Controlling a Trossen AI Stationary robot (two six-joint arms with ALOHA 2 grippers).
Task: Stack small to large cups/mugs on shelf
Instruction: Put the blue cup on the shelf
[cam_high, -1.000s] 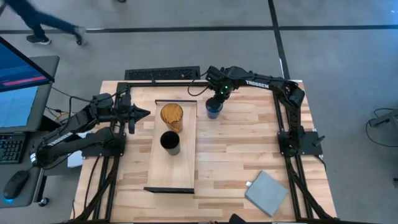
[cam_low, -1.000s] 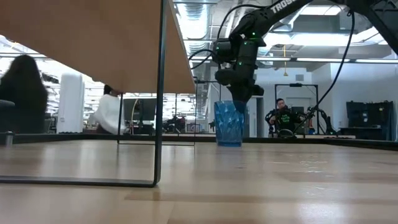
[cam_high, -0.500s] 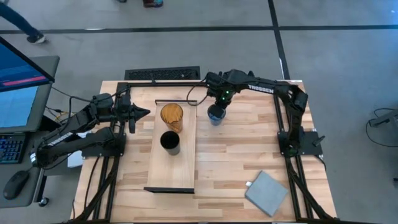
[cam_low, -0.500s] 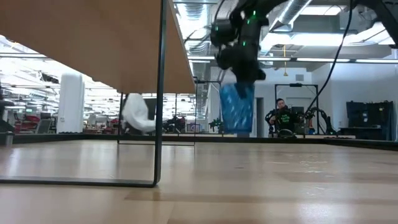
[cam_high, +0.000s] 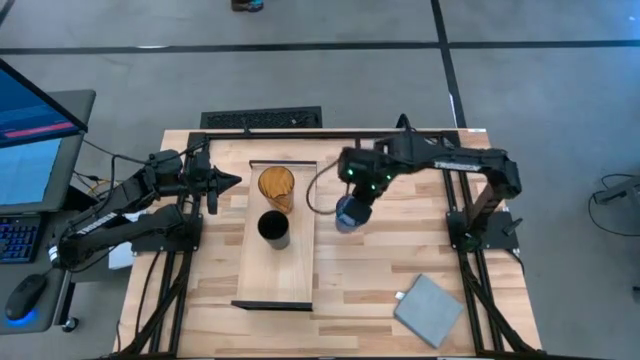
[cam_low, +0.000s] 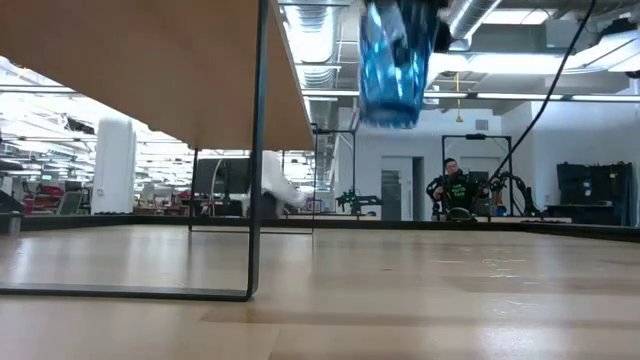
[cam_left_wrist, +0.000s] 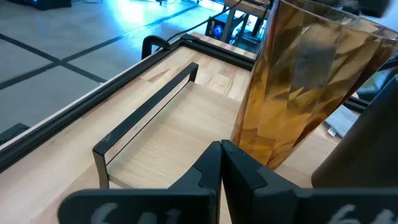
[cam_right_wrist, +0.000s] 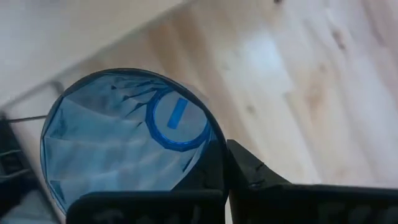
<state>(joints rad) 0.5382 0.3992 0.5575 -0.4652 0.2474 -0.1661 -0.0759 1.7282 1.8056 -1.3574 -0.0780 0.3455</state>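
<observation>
Blue cup (cam_high: 347, 214) clamped in right end effector (cam_high: 352, 205), airborne beside shelf (cam_high: 300, 262) bearing amber cup (cam_high: 276, 186) and black cup (cam_high: 273, 229).

amber cup (cam_high: 277, 186), black cup (cam_high: 273, 229) block shelf (cam_high: 285, 285) (rest bare)

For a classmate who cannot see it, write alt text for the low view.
A blue cup hangs high above the wooden table, held from above by the right gripper. The shelf stands at left; a seated person is far behind.
</observation>
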